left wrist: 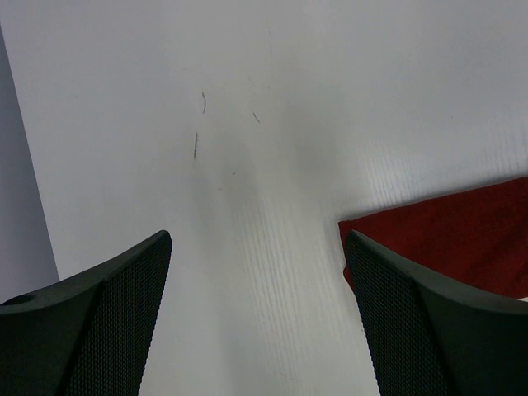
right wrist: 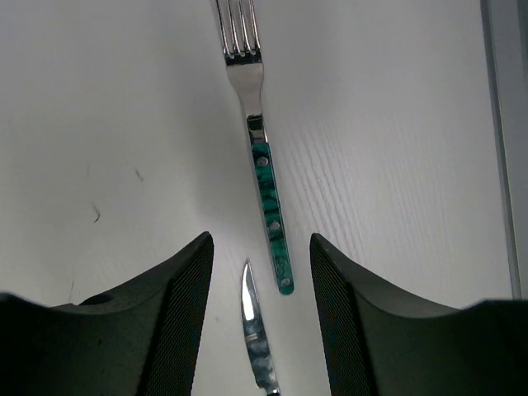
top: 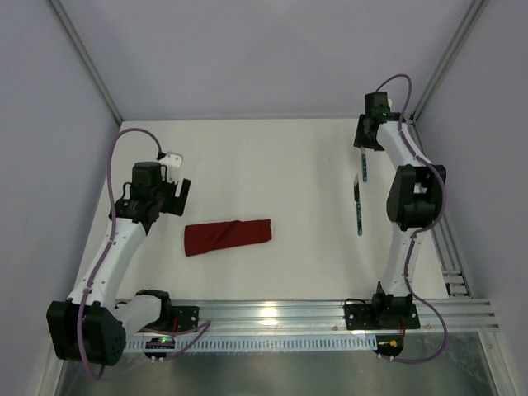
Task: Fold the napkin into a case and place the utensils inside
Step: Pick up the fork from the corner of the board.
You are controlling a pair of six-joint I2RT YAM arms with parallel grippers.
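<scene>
The dark red napkin lies folded into a narrow, flat case near the table's middle. Its corner shows in the left wrist view, beside the right finger. My left gripper is open and empty, up and to the left of the case, over bare table. The fork and the knife lie end to end at the right, both with teal handles. My right gripper is open and empty above them, its fingers framing the knife tip and the fork's handle end.
An aluminium rail runs along the near edge by the arm bases. A shorter rail lies at the right edge. Grey walls and frame posts close the back and sides. A grey frame strip shows in the right wrist view.
</scene>
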